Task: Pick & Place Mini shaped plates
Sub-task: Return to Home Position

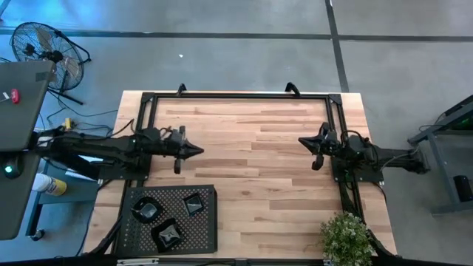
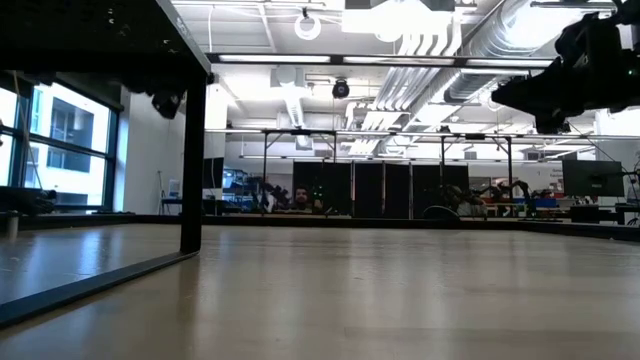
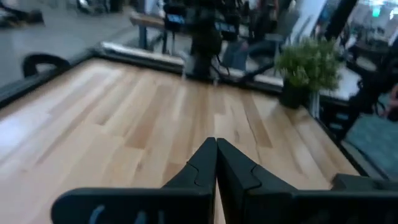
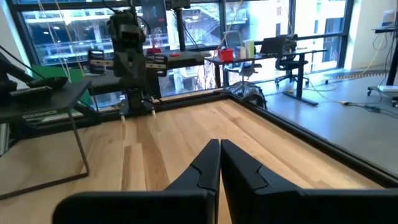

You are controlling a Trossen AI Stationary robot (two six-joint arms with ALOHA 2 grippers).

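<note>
1. Found the left gripper [image 1: 198, 150] at 9 o'clock over the table [image 1: 259, 185], fingers [image 3: 204, 167] pressed tip to tip with nothing between them. Found the right gripper [image 1: 303, 140] at 3 o'clock, fingers [image 4: 208, 163] likewise closed and empty.
2. Found the mini shaped plates [image 1: 146, 210] in three spots on the black perforated tray [image 1: 207, 236] at 7 o'clock, near the left arm and well apart from both grippers. Could not tell from above how many lay in each spot.
3. Judged the main risk to be a low or wide retreat of the left arm: could clip the tray's edge and slide or topple the glossy plates.
4. Saw the two tips aimed at each other across the table's centre. Judged a meeting possible only through forward drift.
5. Noted the potted plant [image 1: 346, 235] at 5 o'clock, near the right arm's base. Could be brushed by a wide swing.
</note>
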